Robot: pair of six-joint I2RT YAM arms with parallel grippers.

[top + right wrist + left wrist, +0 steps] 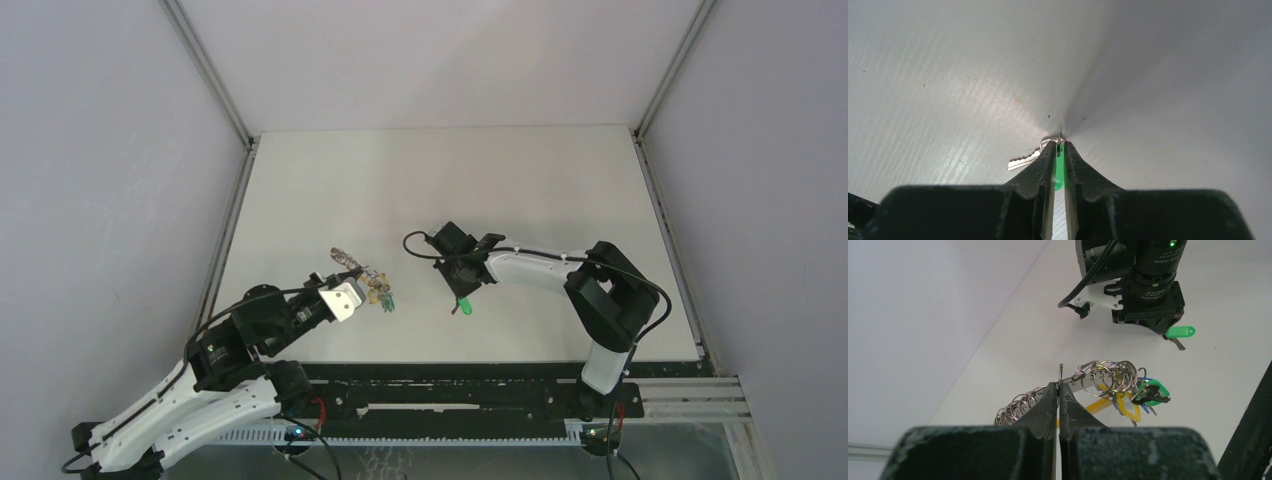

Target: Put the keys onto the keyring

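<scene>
My left gripper (1060,386) is shut on a thin metal part of the keyring (1105,376), a silvery row of rings with a yellow-orange band (1098,404), held well above the table. Keys with green (1154,389) and blue heads hang at its right end. In the top view the keyring (352,264) sticks out past the left gripper (358,287). To its right, my right gripper (1060,146) points down at the table, shut on the green head (1060,172) of a single key whose silver blade (1022,161) lies on the surface. The top view shows this key (464,305) under the right gripper (461,291).
The white table (440,180) is walled by grey panels on the left, back and right. A black rail (450,385) runs along the near edge between the arm bases. In the left wrist view the right arm's camera and wrist (1148,280) stand close behind the keyring.
</scene>
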